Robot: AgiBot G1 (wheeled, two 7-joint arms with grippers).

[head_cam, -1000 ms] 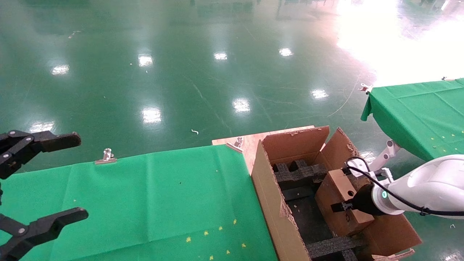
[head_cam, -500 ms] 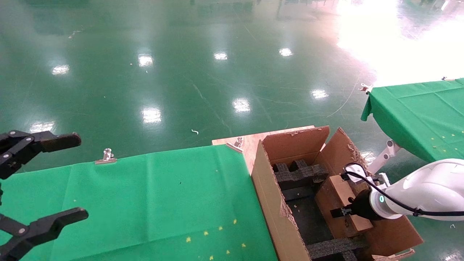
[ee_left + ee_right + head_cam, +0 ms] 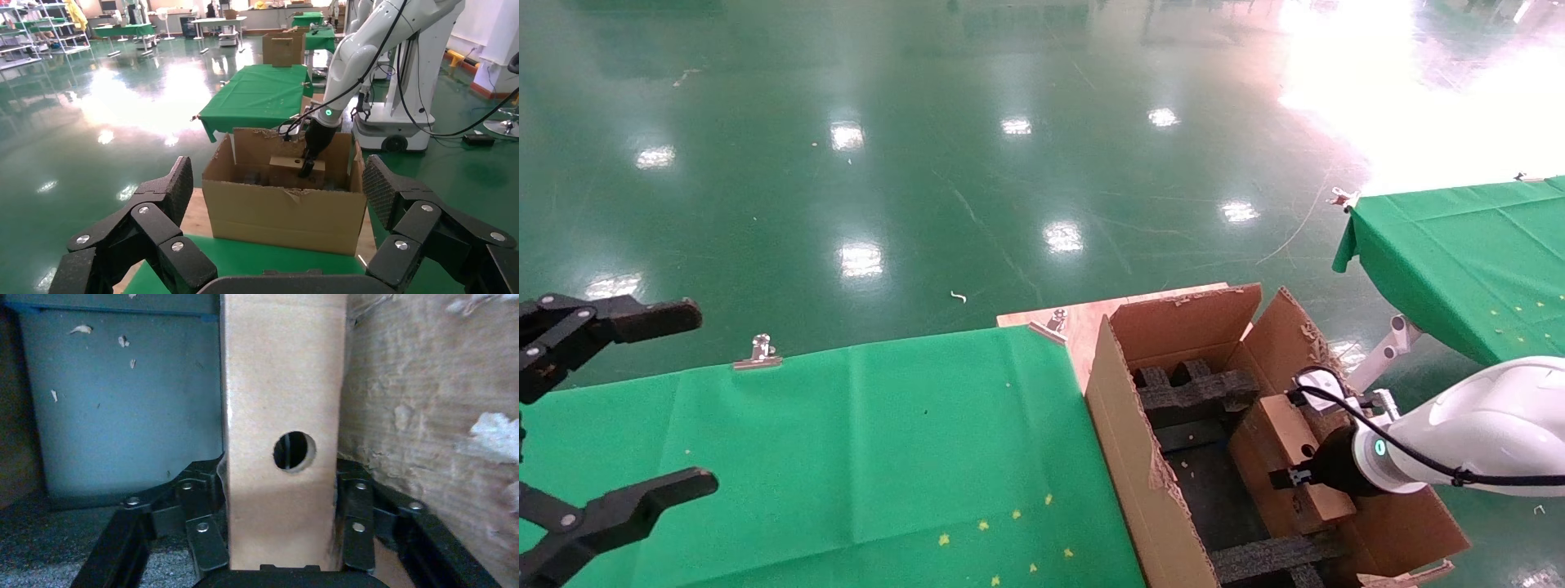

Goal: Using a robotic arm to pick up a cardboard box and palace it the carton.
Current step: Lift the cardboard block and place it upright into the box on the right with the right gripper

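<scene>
White glossy arm [image 3: 1483,433] — blk pincer [image 3: 281,533].

Carton [image 3: 1124,457] interior: cardboard box [image 3: 1283,457] stands against the right wall, clamped by the right gripper [image 3: 281,539], fingers pressed to both its side faces. Carton wall lies just beside one finger; little room on that side. Black foam inserts [image 3: 1189,392] block the far end, and another foam strip [image 3: 1271,554] crosses the near end. Open floor remains between box and left wall. Raised flaps [image 3: 1185,322] fence the rim. Left gripper [image 3: 597,416] hangs spread wide over the green table [image 3: 846,457], well apart from the carton.
</scene>
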